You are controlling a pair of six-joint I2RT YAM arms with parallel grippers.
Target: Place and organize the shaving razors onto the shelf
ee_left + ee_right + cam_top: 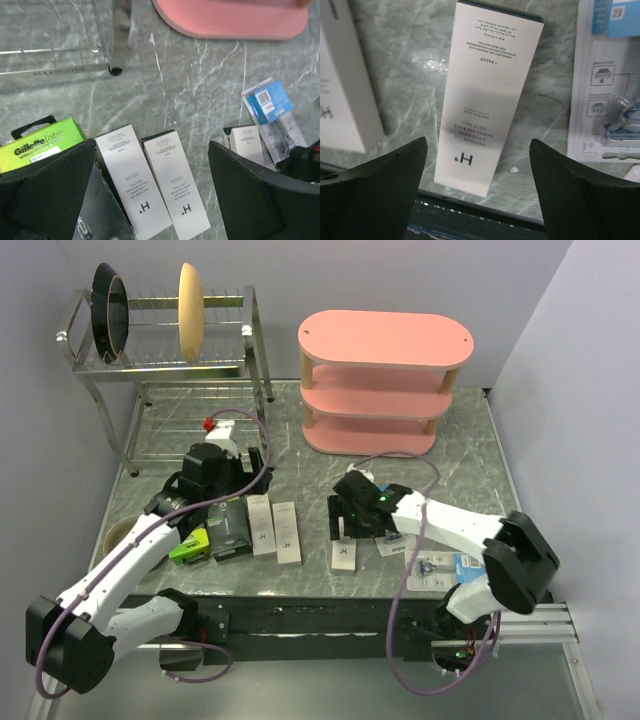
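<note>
The pink shelf stands at the back right with bare boards. Two slim white boxes lie side by side. My left gripper hovers open above them, and they show between its fingers. A lime-green box and a black box lie to their left. My right gripper is open over a third white box, which lies between its fingers. Two blue-carded blister packs lie to its right.
A metal dish rack with dark plates and a tan plate stands at the back left. A tan bowl sits at the left edge, partly hidden by my left arm. The third white box lies close to the table's near edge.
</note>
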